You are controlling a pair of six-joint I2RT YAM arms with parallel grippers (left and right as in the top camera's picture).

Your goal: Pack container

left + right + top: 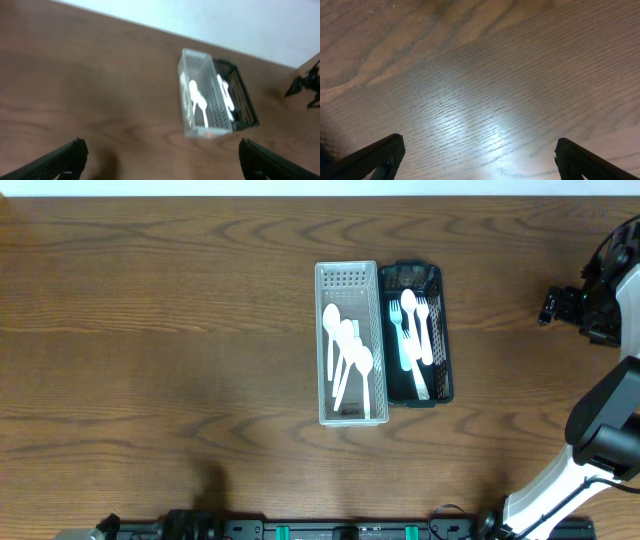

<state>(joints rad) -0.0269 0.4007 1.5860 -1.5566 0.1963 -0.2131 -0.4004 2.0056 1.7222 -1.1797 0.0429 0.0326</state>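
Note:
A clear white basket (351, 345) stands mid-table with several white spoons (348, 350) in it. Touching its right side is a black basket (416, 335) that holds white forks (424, 330) and a spoon. The left wrist view shows both baskets, the white basket (204, 95) and the black basket (242, 97), well ahead of my left gripper (162, 165), which is open and empty over bare wood. My right gripper (480, 160) is open too, with only table between its fingers. From overhead the right gripper (556, 305) hangs at the far right, apart from the baskets.
The brown wooden table (160, 330) stretches wide to the left of the baskets. The right arm's white links (600, 430) run down the right edge. A pale wall strip (225, 20) lies beyond the table's far edge.

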